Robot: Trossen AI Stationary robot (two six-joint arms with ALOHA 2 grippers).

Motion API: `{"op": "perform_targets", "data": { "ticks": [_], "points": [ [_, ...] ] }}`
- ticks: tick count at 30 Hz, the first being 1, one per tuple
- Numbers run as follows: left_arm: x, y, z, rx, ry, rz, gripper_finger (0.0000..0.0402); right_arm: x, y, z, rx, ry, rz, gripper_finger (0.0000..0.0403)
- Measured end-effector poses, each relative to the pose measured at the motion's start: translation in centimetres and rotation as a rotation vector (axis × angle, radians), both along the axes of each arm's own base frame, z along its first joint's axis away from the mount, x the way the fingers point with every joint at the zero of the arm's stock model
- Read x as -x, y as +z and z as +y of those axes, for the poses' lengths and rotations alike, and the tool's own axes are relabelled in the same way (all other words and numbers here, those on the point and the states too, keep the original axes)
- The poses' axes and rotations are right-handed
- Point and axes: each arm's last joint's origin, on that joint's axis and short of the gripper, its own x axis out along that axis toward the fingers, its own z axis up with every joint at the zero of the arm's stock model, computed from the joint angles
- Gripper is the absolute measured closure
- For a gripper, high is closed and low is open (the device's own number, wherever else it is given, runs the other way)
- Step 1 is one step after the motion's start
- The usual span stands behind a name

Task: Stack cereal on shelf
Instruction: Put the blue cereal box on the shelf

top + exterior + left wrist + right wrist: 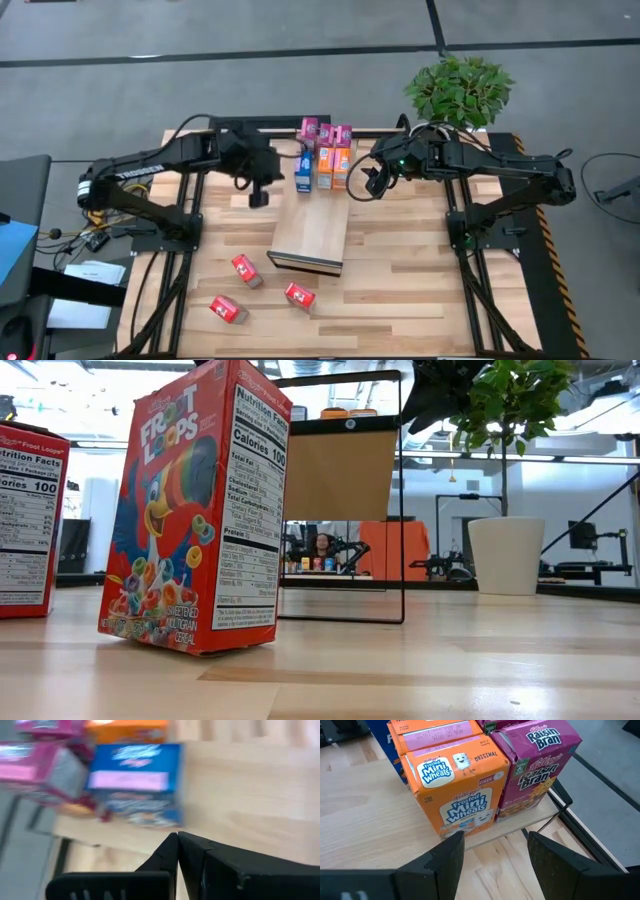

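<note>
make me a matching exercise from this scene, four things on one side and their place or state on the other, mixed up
Things:
1. left gripper
2. right gripper
3. Froot Loops boxes
4. potted plant

Place or state:
A. standing on the table in front of the shelf
B. open, facing an orange Mini-Wheats box
C. at the table's far right corner
D. shut, near the blue box

Pairs: 1-D, 2-B, 3-A, 4-C
</note>
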Motion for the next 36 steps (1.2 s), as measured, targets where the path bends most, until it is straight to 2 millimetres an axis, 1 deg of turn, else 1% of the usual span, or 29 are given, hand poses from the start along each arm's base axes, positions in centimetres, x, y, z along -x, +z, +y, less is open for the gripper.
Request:
{"op": "perform_targets", "data": {
  "ticks": [3, 5, 8, 12, 16, 27, 36],
  "points": [
    [-0.6, 0.1, -1.7, 0.056, -0.064, -0.029, 0.0401, 0.0, 0.0, 0.0, 0.001, -0.001, 0.0, 0.0158],
    [-1.6, -0.2, -2.7, 0.042, -0.096, -0.048, 0.0401, 0.0, 0.0, 0.0, 0.008, 0.006, 0.004, 0.0158],
    [-3.3, -1.2, -3.6, -0.02, -0.124, -0.02, 0.0401, 0.0, 0.0, 0.0, 0.009, 0.006, 0.005, 0.0158],
    [-5.0, -3.1, -3.7, -0.06, -0.133, 0.058, 0.0401, 0.0, 0.0, 0.0, 0.009, 0.007, 0.006, 0.0158],
    [-6.0, -4.3, -3.4, -0.093, -0.148, 0.104, 0.0401, 0.0, 0.0, 0.0, 0.008, 0.007, 0.012, 0.0158],
    [-5.9, -3.8, -1.9, -0.142, -0.08, 0.077, 0.0401, 0.0, 0.0, 0.0, 0.01, 0.008, 0.014, 0.0158],
    [-6.0, -3.6, -1.6, -0.178, -0.052, 0.062, 0.0401, 0.0, 0.0, 0.0, 0.015, 0.013, 0.017, 0.0158]
  ]
}}
